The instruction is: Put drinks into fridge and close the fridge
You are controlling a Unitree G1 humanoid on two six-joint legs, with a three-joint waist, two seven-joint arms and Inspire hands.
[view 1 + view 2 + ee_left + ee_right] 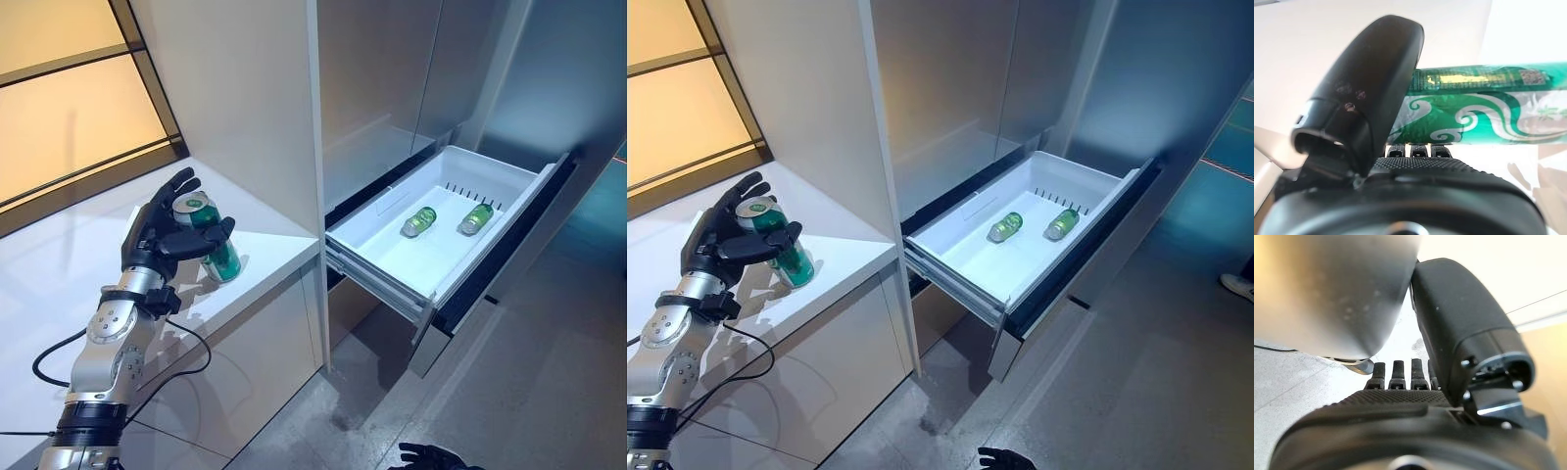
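A green drink can (221, 258) stands upright on the white counter (269, 245) at the left. My left hand (155, 238) is round it: straight fingers rise behind the can and the thumb (1369, 93) lies across its front. The can's green patterned side (1474, 120) shows just past the thumb. The white fridge drawer (377, 257) is pulled out to the right. Two green bottles (419, 221) (476, 217) lie on their sides in it. My right hand (431, 455) hangs low near the floor with straight fingers, holding nothing.
A tall white cabinet panel (245, 88) rises between the counter and the fridge. The drawer's dark front (509, 255) juts out over the grey floor (549, 392). A window (69, 98) runs behind the counter at the left.
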